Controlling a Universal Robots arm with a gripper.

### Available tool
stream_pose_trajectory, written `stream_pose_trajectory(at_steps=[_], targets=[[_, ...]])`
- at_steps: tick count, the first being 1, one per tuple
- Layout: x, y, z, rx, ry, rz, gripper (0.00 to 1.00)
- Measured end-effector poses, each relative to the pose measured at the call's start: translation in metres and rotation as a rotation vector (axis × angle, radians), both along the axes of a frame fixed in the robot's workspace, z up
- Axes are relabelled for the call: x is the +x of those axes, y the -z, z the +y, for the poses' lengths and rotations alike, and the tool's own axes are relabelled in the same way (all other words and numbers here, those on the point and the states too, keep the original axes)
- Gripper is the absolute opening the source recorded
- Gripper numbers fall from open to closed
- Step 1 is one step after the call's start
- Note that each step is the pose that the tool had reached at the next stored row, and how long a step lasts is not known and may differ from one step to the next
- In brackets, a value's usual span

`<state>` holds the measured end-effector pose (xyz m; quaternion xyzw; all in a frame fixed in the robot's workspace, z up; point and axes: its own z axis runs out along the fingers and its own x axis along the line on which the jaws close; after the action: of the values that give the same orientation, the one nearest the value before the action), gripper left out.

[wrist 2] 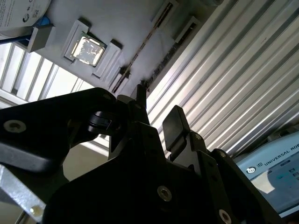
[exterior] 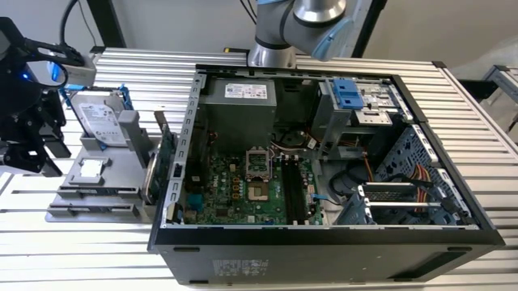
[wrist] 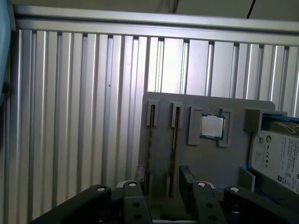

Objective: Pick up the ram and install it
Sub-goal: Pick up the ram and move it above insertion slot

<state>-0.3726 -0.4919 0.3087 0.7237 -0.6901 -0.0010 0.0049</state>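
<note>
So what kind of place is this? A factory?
Most likely a robot workshop or lab for building computers: an open computer case sits on a ribbed metal table, a robot arm rises beyond it, and a grey tray beside it holds spare parts.

Bright light, glare on the table (wrist 2: 243,74)

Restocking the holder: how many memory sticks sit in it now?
2 memory sticks, edge-on in the grey holder: first stick in the outer slot, second stick in the slot nearer the processor chip.
</note>
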Motion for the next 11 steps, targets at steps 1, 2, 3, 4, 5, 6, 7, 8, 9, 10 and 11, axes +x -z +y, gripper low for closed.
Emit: stream_pose_trajectory(at_steps=[1, 2, 3, 4, 5, 6, 7, 8, 9, 10, 11], targets=[[0.0000, 0.0005, 0.0000, 0.0000, 0.000, 0.0000, 1.00], [0.0001, 0.0010, -0.0001, -0.0001, 0.000, 0.0000, 1.00], [0.0001, 0.0015, -0.0001, -0.0001, 0.000, 0.0001, 1.00], [0.0002, 0.0020, -0.0001, -0.0001, 0.000, 0.0001, 1.00], [0.0002, 0.0026, -0.0001, 0.0000, 0.000, 0.0001, 1.00], [0.0002, 0.0031, -0.0001, 0.0000, 0.000, 0.0000, 1.00], [0.0002, 0.0035, 0.0000, -0.0001, 0.000, 0.0001, 1.00], [0.0002, 0.0040, 0.0000, -0.0001, 0.000, 0.0001, 1.00], [0.0002, 0.0044, 0.0000, 0.0000, 0.000, 0.0001, 1.00], [0.0002, 0.0049, 0.0000, -0.0001, 0.000, 0.0001, 1.00], [0.0002, 0.0054, 0.0000, 0.0000, 0.000, 0.0001, 1.00]])
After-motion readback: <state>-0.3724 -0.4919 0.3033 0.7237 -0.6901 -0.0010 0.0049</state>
